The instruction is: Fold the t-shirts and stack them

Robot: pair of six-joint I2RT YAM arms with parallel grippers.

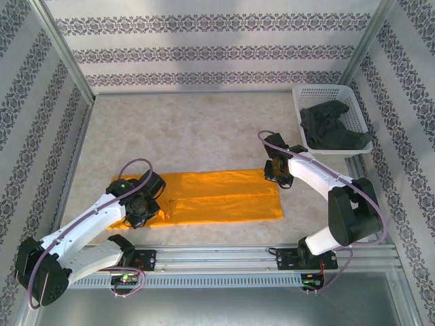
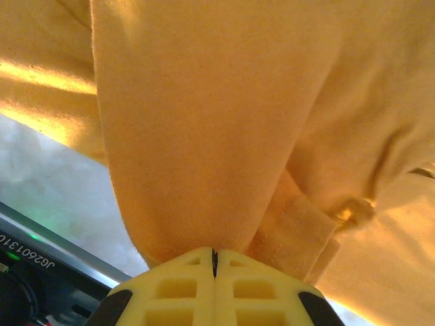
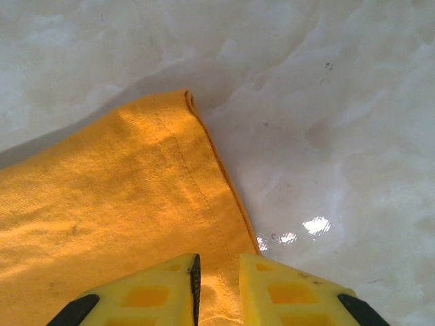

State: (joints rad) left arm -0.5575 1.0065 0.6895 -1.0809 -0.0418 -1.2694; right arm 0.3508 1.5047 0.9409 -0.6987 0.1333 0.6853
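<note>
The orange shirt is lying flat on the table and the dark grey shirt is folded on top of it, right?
Not quite. The orange shirt does lie flat on the table, but the dark grey shirt is not on top of it. The top external view shows it bunched up in the white basket at the far right corner, well apart from the orange one.

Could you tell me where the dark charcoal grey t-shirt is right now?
In the top view, the dark charcoal grey t-shirt lies crumpled inside the white plastic lattice basket at the table's far right corner, beyond the right arm.
</note>
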